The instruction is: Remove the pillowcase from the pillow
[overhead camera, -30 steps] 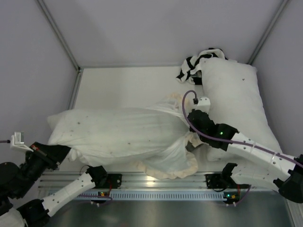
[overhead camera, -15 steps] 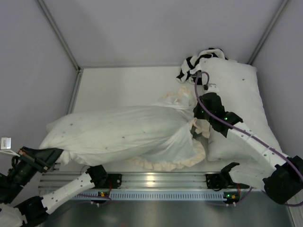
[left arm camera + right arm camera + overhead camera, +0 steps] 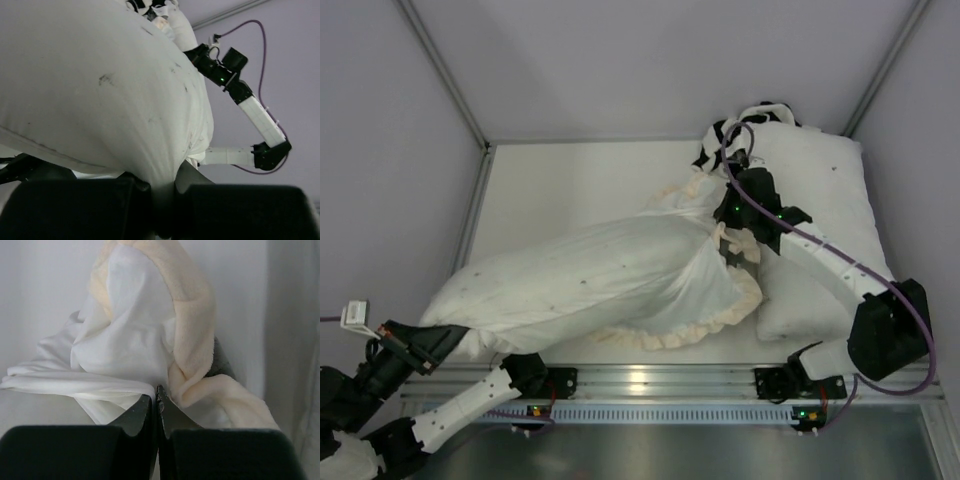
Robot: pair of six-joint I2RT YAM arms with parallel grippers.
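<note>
The speckled pillow (image 3: 520,290) stretches across the counter (image 3: 570,185) between both grippers. The pillowcase (image 3: 720,290), white side out, covers the end nearest the right gripper (image 3: 156,399), which is pinched tight on its fabric by the frill. The left gripper (image 3: 161,192) clamps the pillow's bare corner.

A robotics lab cell: plain white walls (image 3: 640,60), aluminium corner posts (image 3: 445,75), an aluminium mounting rail (image 3: 650,378) edging the desk (image 3: 570,185).
</note>
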